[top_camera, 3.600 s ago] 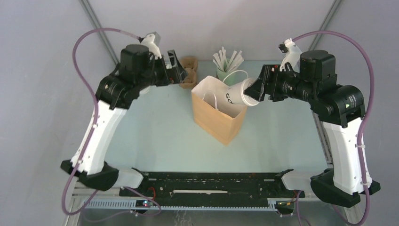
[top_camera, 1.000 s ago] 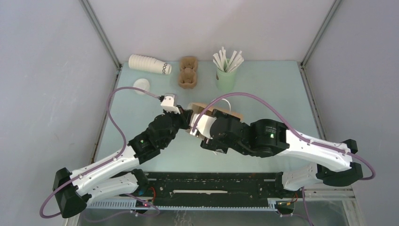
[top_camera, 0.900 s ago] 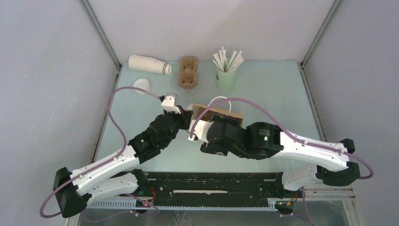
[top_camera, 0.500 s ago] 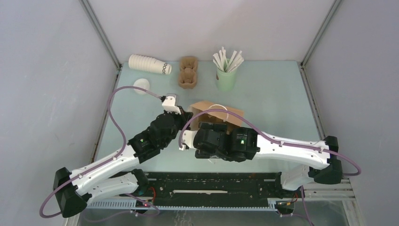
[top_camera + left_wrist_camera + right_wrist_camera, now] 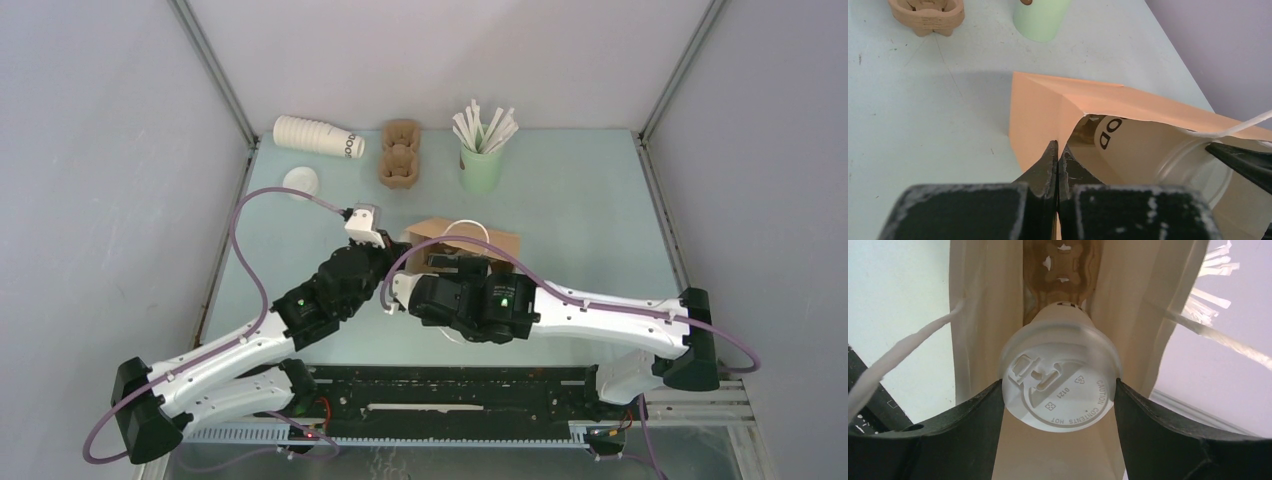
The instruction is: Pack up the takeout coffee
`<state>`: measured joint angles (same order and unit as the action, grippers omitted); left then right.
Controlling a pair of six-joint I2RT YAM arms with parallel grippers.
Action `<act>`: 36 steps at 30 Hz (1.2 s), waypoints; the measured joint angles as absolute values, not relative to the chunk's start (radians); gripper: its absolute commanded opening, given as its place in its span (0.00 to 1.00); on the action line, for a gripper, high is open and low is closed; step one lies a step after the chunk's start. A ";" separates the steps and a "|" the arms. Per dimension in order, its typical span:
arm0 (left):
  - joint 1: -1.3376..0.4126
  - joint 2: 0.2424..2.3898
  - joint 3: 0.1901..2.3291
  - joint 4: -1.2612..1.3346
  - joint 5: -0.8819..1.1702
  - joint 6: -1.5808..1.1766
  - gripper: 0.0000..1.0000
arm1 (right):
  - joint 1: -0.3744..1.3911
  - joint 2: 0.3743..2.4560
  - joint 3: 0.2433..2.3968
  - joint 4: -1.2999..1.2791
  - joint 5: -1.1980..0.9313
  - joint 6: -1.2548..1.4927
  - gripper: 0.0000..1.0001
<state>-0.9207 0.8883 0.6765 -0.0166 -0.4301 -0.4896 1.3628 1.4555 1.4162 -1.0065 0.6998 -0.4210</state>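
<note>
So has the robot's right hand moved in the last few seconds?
Yes. From above, the right hand, gripping the takeout coffee, was up beside the green cup of sticks; it now sits nearer the arm bases, at the paper bag.

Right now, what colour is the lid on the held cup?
White, with embossed lettering: the lid on the cream cup. Shows best in the right wrist view.

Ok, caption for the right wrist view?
Right tool grips the lidded takeout coffee at its lid, base pointing into the open paper bag.
</note>
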 measured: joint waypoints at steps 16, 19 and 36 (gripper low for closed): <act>-0.921 0.884 0.677 -0.032 -0.434 -0.489 0.00 | 1.231 1.432 1.277 -0.867 0.522 -0.640 0.50; -0.921 0.881 0.677 -0.038 -0.434 -0.489 0.00 | 1.228 1.442 1.272 -0.867 0.537 -0.653 0.50; -0.928 0.884 0.679 -0.069 -0.414 -0.481 0.00 | 1.177 1.466 1.222 -0.823 0.554 -0.634 0.48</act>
<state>-0.9279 0.8845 0.6788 -0.0692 -0.4137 -0.4808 1.1767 1.4658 1.2224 -0.8227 0.5545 -0.6342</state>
